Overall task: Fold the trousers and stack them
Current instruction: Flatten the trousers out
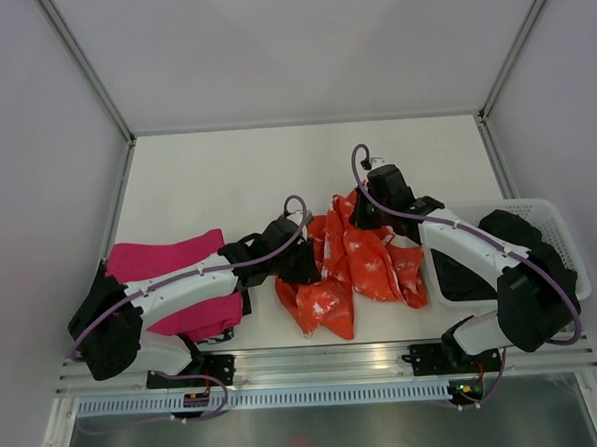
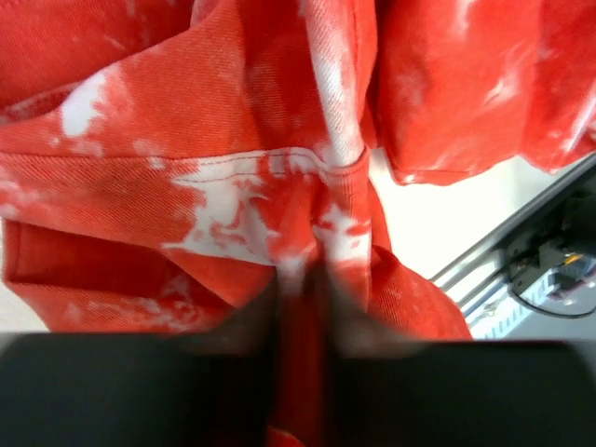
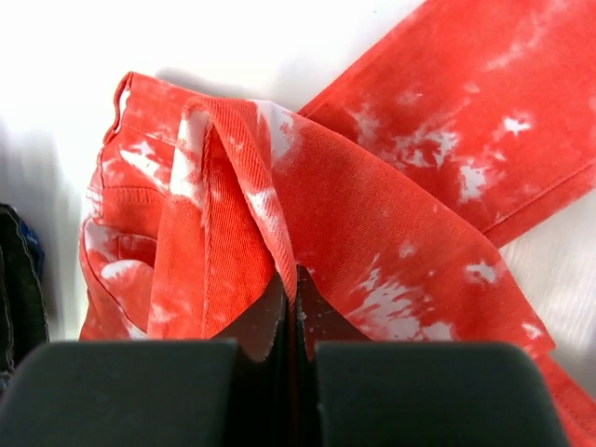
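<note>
Cloth of the orange-red, white-blotched trousers (image 1: 366,260) looks soft and limp, best taken at seamed edges; left gripper (image 2: 298,303) and right gripper (image 3: 291,293) each clamp a fold.

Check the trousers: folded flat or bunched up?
Bunched, not folded. The trousers lie in a crumpled heap on the table, and both the left gripper and right gripper pinch raised ridges of the fabric.

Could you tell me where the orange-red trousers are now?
Top view: the orange-red, white-blotched fabric trousers lie bunched at front centre, between the folded magenta-pink cloth on the left and the white plastic basket on the right.
</note>
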You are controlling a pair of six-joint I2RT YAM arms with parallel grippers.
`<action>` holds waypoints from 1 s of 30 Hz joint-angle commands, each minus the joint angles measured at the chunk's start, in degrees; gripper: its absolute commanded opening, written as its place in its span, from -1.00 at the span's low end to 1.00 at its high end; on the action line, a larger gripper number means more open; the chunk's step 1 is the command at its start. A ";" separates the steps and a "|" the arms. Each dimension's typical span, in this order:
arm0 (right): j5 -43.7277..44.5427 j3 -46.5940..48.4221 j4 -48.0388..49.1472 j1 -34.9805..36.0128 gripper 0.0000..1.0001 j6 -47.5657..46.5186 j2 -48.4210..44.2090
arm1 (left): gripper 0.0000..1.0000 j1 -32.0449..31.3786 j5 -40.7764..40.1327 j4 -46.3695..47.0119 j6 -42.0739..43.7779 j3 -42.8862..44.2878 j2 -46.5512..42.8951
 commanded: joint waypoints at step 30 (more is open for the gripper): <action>5.04 4.65 -18.28 12.85 0.96 7.88 -25.83 | 0.86 26.17 2.77 -13.45 19.70 9.99 -18.73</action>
